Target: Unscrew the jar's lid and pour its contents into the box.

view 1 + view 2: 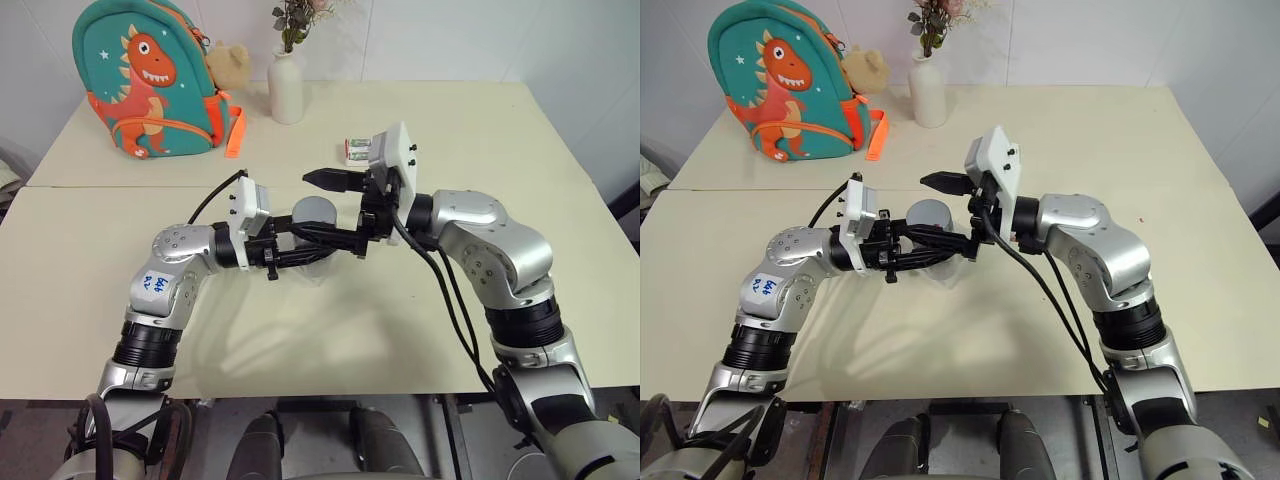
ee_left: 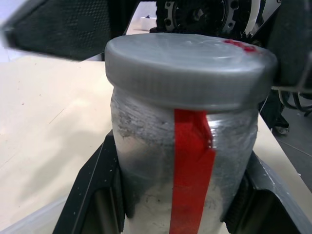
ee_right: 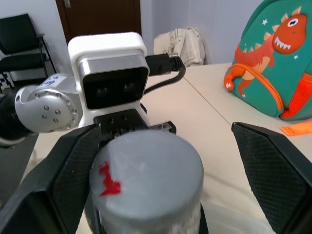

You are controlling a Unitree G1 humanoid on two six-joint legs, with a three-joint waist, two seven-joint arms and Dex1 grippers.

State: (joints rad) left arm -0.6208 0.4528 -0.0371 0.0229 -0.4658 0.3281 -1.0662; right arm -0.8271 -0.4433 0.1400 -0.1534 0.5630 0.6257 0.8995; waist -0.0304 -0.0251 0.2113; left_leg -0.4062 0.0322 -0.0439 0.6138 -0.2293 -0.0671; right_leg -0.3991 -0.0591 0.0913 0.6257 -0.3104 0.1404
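The left gripper [image 1: 335,238] holds the jar [image 2: 183,168] upright above the table [image 1: 420,320], its fingers clamped on the jar's sides below the lid [image 2: 187,73]. The right gripper [image 3: 161,190] reaches in level from the right at about the lid's height with its fingers spread wide, one on each side of the cap and not touching it. The unscrewing step is in hand but seemingly not begun: the lid sits fully on the jar. The next move looks to call for the right fingers to close squarely on the cap's rim, then twist while the left grip keeps the jar from turning. The jar's frosted wall and red strip hide its contents. A clear box edge [image 2: 29,222] shows just below the jar; what it holds cannot be told.
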